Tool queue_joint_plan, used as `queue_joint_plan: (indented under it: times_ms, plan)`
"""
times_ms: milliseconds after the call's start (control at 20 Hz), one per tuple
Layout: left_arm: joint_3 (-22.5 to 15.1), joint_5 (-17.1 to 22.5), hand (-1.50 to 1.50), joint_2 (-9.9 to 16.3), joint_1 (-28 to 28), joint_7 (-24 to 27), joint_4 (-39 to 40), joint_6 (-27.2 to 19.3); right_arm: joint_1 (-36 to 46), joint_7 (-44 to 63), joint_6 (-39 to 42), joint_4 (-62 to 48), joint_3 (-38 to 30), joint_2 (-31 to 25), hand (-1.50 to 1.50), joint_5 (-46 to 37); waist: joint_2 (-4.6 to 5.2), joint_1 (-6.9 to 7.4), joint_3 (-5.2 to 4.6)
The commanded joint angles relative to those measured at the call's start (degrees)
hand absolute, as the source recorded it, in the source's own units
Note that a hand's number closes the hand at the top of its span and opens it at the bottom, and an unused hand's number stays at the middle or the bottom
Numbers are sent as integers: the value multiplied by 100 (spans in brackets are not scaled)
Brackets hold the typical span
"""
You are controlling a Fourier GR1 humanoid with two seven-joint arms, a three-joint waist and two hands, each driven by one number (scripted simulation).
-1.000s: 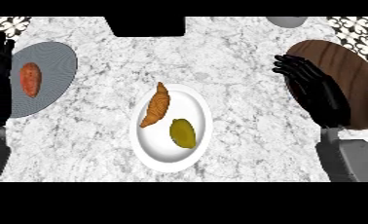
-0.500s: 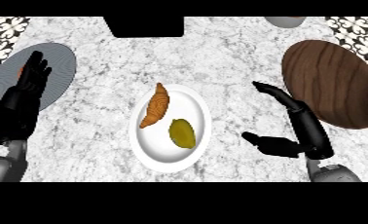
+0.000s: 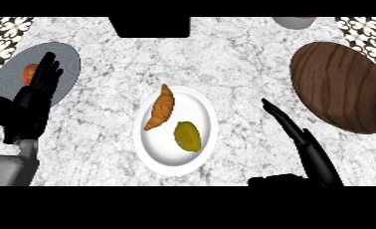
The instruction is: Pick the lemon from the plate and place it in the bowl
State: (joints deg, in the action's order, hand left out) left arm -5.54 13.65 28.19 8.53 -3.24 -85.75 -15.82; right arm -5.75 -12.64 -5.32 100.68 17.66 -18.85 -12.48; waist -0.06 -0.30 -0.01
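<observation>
The lemon is seen lying on the near right part of the white plate, just beside a croissant that lies toward the far left of the same plate. Nothing has been grasped yet, so the whole task is judged to be left: the pick, the carry and the release. The right hand is held to the right of the plate, fingers straight and spread from the thumb. The wooden bowl lies at far right. The left hand is raised at the left, fingers straight, over a grey plate.
</observation>
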Motion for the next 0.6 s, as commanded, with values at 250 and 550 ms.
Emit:
queue_joint_plan:
  times_ms: [250,550]
  plan:
    - [178,-284,0,-179,-164,-76,-151,187,1542,2115,1000,660,-566,-210,-150,191,3,47,-2]
    - [54,-391,0,-365,91,-100,14,64,2682,2907,2020,-84,179,-536,-150,-273,20,91,-7]
